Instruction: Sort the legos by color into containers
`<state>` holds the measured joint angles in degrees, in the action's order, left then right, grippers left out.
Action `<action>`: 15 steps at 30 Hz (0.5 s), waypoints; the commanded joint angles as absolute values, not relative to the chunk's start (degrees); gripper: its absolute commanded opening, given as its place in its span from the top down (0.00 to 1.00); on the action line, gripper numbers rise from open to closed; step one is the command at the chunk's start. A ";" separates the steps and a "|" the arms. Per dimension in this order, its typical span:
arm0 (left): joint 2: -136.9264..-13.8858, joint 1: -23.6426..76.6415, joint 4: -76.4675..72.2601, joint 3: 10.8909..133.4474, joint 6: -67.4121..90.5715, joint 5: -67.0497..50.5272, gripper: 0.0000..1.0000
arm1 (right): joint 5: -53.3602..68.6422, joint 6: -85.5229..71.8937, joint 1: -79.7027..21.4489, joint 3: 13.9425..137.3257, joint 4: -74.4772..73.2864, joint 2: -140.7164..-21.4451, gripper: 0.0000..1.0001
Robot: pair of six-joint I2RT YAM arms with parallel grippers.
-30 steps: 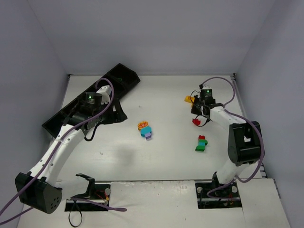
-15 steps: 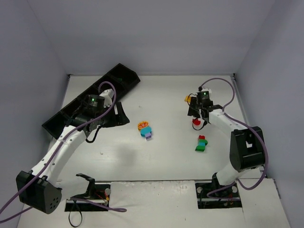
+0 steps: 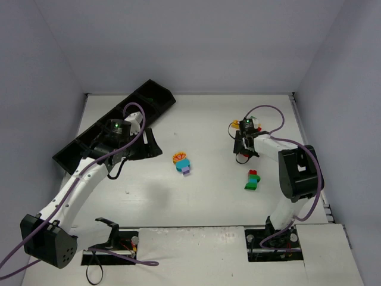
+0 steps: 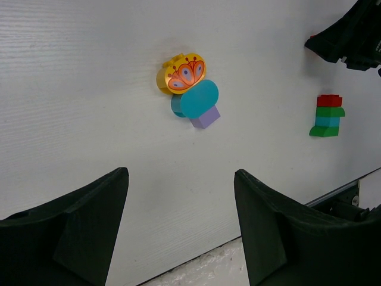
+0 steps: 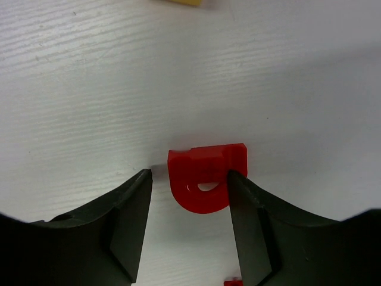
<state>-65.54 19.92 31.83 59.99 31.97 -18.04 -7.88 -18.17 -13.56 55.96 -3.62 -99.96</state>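
Observation:
My right gripper is open and low on the table, straddling a red brick. Its right finger touches the brick and its left finger stands a little off it. In the top view the right gripper covers this brick. My left gripper is open and empty, and it hovers beside the long black tray of containers in the top view. An orange, teal and lilac cluster lies mid-table and shows in the left wrist view. A red, green and teal stack lies near the right arm.
A yellow-orange brick lies just beyond the right gripper; its edge shows in the right wrist view. The stack and the right gripper show in the left wrist view. Grey walls enclose the table.
My right gripper has moved left and down over the red brick, which now sits between its fingers. My left gripper shifted slightly right, then stayed still.

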 commanded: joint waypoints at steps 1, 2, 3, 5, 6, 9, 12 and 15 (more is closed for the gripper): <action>-64.25 20.21 29.18 60.12 32.08 -18.37 0.35 | -10.90 -18.55 -13.89 59.15 -3.78 -100.46 0.50; -64.25 20.13 29.18 60.03 32.08 -18.37 0.35 | -11.07 -18.54 -13.89 59.32 -3.78 -100.72 0.51; -64.34 20.13 29.18 60.03 31.99 -18.46 0.35 | -11.16 -18.54 -13.89 59.41 -3.78 -101.16 0.51; -64.42 20.21 29.09 60.12 32.08 -18.37 0.35 | -11.42 -18.54 -13.89 59.76 -3.78 -101.51 0.54; -64.42 20.21 29.00 60.12 32.08 -18.46 0.35 | -11.60 -18.54 -13.89 59.85 -3.69 -102.04 0.55; -64.60 20.21 29.09 60.12 31.99 -18.55 0.35 | -11.95 -18.28 -13.80 59.94 -3.69 -102.83 0.64; -64.51 20.13 29.09 60.29 32.08 -18.63 0.35 | -12.22 -18.19 -14.15 59.77 -3.69 -101.96 0.77; -64.69 20.21 28.74 60.38 32.08 -19.16 0.35 | -10.04 -16.79 -14.94 60.12 -3.43 -99.68 0.94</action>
